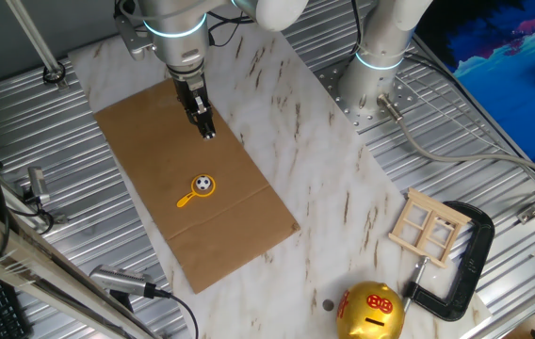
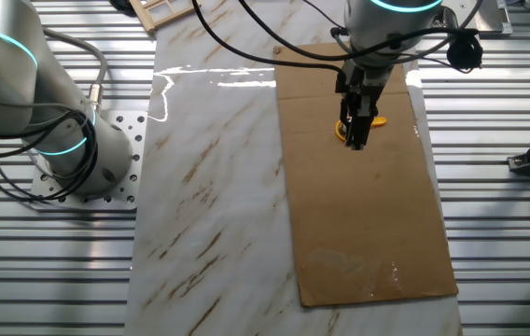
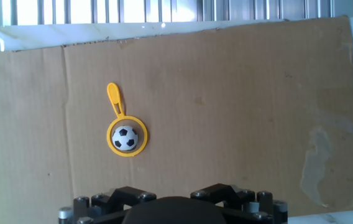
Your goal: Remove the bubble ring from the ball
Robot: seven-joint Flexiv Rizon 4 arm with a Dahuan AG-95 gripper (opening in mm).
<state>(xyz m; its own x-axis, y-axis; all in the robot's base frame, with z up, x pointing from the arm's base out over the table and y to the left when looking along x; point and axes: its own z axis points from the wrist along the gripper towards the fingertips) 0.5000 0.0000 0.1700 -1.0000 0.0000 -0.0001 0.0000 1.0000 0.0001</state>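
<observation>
The bubble ring [image 3: 124,129] lies flat on the cardboard sheet [image 1: 192,179] on the bench [image 1: 324,160], its loop around the ball [image 3: 125,138], handle toward 11 o'clock in the hand view. The tool [image 1: 207,129] hangs above, holding nothing; its fingers are wide open.

We see the arm descending from the top of one fixed view, wrist vertical, a lit teal band around it. The tool [image 1: 207,131] points straight down, upper centre-left of frame, fingers wide open, holding nothing. Hand view shows only its dark base along the bottom edge.
</observation>
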